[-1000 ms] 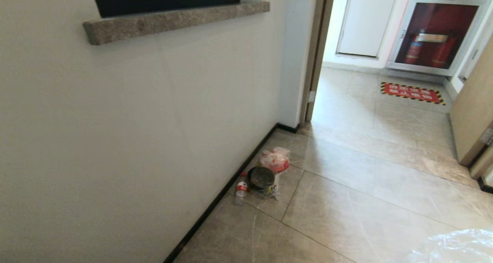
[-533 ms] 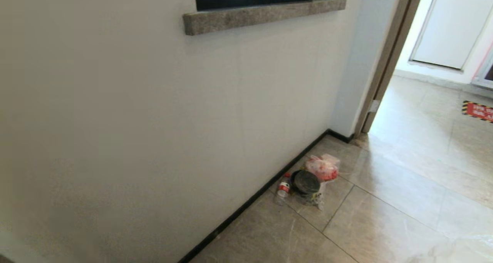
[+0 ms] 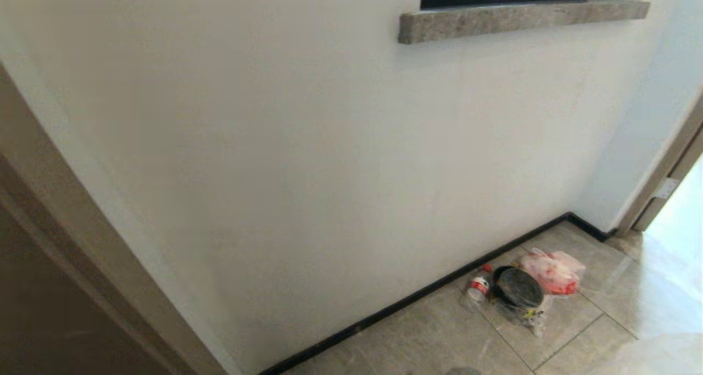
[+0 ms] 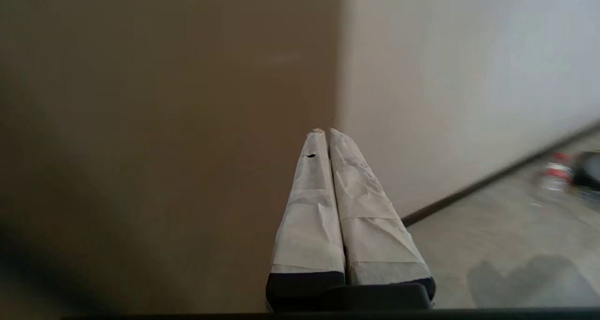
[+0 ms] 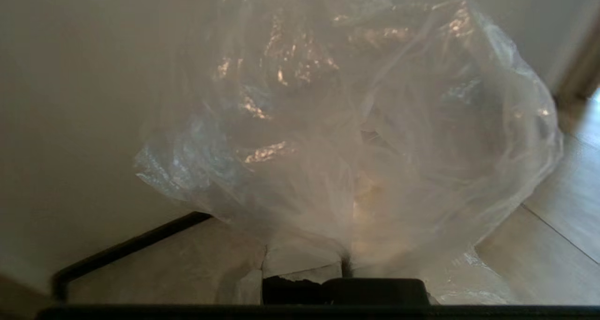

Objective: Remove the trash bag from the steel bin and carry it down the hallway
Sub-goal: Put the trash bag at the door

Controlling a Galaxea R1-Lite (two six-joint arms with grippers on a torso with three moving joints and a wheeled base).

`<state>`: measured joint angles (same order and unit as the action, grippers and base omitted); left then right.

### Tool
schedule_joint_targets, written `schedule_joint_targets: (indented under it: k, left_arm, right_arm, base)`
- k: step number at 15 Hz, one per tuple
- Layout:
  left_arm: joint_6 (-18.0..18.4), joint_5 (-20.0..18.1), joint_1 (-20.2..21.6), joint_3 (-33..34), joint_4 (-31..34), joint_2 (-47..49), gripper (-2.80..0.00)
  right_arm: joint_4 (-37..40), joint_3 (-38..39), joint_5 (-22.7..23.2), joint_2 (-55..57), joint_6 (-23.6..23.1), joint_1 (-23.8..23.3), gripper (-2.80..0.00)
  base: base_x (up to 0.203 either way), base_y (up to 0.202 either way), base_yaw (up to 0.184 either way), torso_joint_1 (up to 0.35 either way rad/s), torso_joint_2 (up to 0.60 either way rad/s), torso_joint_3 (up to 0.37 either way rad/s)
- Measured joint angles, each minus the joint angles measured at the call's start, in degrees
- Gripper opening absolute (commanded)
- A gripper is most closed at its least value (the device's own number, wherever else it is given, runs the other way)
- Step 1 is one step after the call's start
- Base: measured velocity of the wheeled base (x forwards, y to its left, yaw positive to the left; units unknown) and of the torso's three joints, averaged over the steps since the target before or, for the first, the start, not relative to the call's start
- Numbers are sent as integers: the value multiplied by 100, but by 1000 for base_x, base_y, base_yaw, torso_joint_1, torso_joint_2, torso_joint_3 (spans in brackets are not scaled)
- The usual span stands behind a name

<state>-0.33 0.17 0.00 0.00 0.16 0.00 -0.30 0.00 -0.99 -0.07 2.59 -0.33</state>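
Gripping the trash bag (image 5: 356,137), the right gripper (image 5: 344,268) has jaws pinched on its gathered neck above grey floor tiles (image 5: 562,226); no writing readable. The left gripper (image 4: 326,131) points at a wall, jaws pressed together, empty.

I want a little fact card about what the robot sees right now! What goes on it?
Place: grey tiled floor beside a white wall with a stone ledge
Right gripper: jaws shut on the trash bag, which bulges out in front of it
Left gripper: jaws shut, holding nothing
Litter by the wall: a small bottle, a round dark lid-like thing and a pinkish-red plastic bag, bunched together
Steel bin: not in view
Doorway: frame at the far right edge
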Motion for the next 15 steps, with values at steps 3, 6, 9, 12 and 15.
schedule_joint_targets:
  k: [3,6,9,12,15]
  left_arm:
    - [-7,-1,0,0,2,0,-280]
    - [-5,-4,0,0,-2,0,-280]
    - [-2,-1,0,0,0,0,-280]
    - [-2,-1,0,0,5,0,-280]
    - [-8,-1,-2,0,11,0,-280]
  right_arm:
    - [0,0,-5,0,-6,0,-280]
    - [-30,0,0,0,8,-2,-280]
    - [-28,0,2,0,-6,-2,-280]
    - [-12,0,11,0,16,-2,-280]
    - [-19,0,9,0,19,-2,-280]
  base:
    - [1,-11,174,1,2,0]
    - [0,-9,174,2,3,3]
    - [1,-9,172,1,0,2]
    - [-1,-5,114,3,3,0]
    - [0,0,0,0,0,0]
